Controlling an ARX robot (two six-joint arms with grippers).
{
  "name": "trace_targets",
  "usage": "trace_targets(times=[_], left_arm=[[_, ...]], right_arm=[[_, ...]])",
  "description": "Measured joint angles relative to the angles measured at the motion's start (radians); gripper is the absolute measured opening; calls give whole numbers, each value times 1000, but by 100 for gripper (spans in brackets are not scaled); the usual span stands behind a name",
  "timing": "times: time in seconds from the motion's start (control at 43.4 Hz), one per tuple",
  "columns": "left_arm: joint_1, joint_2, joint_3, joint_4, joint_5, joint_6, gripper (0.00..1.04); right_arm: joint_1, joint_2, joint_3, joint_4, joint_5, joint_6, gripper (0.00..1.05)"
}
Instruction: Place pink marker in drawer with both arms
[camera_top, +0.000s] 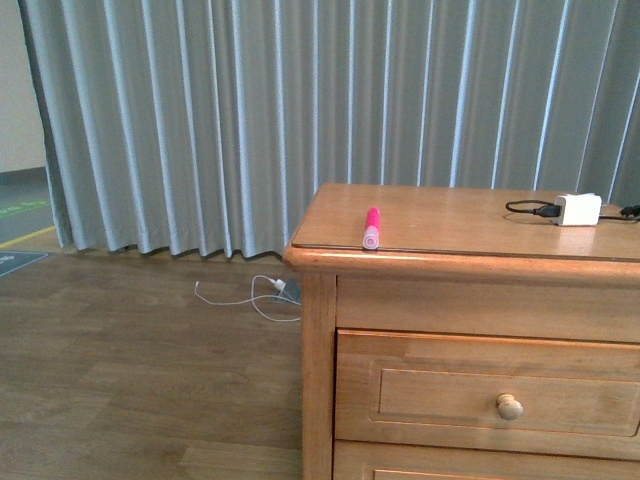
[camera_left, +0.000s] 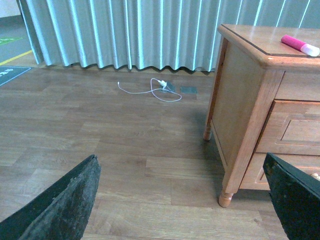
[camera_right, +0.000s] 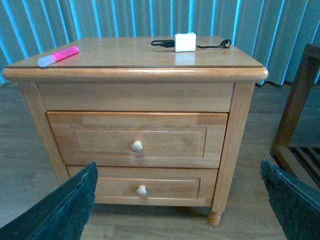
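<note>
Both black clamp hands are spread wide and hold nothing. The left hand (camera_left: 180, 162) is out over the brown wood floor (camera_left: 125, 145), left of a honey-brown wooden bedside table (camera_top: 450, 225). The right hand (camera_right: 178, 167) faces the table's front.

A short bright pink marker pen (camera_top: 371, 228) lies on the tabletop near the near left corner, its paler cap end pointing at the near edge and just short of it. The wide upper drawer (camera_right: 165, 127), with a recessed panel and one small round pale knob (camera_right: 136, 146), is shut, as is the lower drawer (camera_right: 165, 186). A white charger block (camera_top: 578, 209) with a black cable sits far right on the top, well apart from the pen.

The pen looks light, stiff and smooth, so it may roll or slip. Taking it across mid-barrel seems safest.
</note>
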Motion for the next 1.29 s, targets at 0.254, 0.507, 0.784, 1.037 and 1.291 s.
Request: trace_targets(times=[0.254, 0.507, 0.784, 1.037, 1.291], left_arm=[[0, 0, 0, 0, 0, 0, 99], [0, 0, 0, 0, 0, 0, 99], [0, 0, 0, 0, 0, 0, 99], [0, 0, 0, 0, 0, 0, 99], [0, 0, 0, 0, 0, 0, 99]], right_arm=[[0, 0, 0, 0, 0, 0, 96], [0, 0, 0, 0, 0, 0, 96], [0, 0, 0, 0, 0, 0, 96], [55, 89, 46, -116, 164, 21, 96], [93, 534, 127, 99, 154, 80, 96]])
